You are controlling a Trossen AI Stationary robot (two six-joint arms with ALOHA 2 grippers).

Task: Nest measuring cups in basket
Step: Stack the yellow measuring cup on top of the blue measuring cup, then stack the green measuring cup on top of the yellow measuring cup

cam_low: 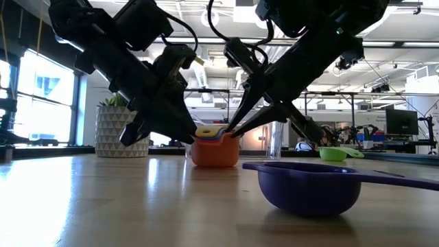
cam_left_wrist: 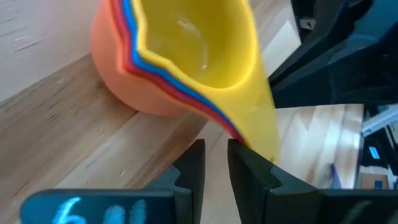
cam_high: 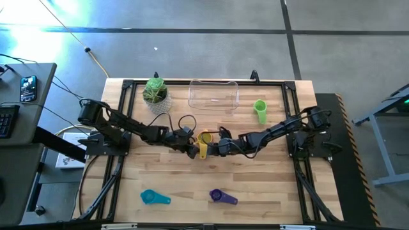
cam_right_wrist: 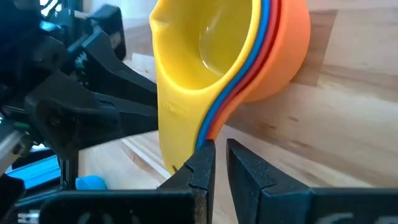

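Grey concrete floor surrounds the wooden table (cam_high: 160,179), and beyond its far edge the low view looks into a bright workshop with ceiling lights and monitors. At the table's middle stands a nested stack of cups: the orange cup (cam_high: 206,137) outermost, with red and blue rims showing as thin lines inside it in both wrist views, and the yellow cup (cam_left_wrist: 193,43) on top, its handle pointing toward the near edge.

Both arms reach in to this stack. The left gripper (cam_high: 193,151) comes from the left, its tips low beside the stacked handles. In the left wrist view its two fingers (cam_left_wrist: 189,171) stand a narrow gap apart just beside the yellow handle, gripping nothing. The right gripper (cam_high: 218,148) comes from the right, equally low. Its fingers (cam_right_wrist: 199,165) are almost pressed together, with one fingertip right at the edge of the stacked handles; nothing sits between them, and whether that tip actually touches the handles cannot be told.

The basket (cam_high: 213,94), clear and holding no cups, lies at the far side of the table, a little right of the middle. The green cup (cam_high: 260,110) sits just to the right of it, well apart from the stack. Near the front edge lie the teal cup (cam_high: 153,197) to the left and the purple cup (cam_high: 222,197) nearer the middle, both away from the arms. A white pot with a green plant (cam_high: 155,94) stands to the left of the basket.
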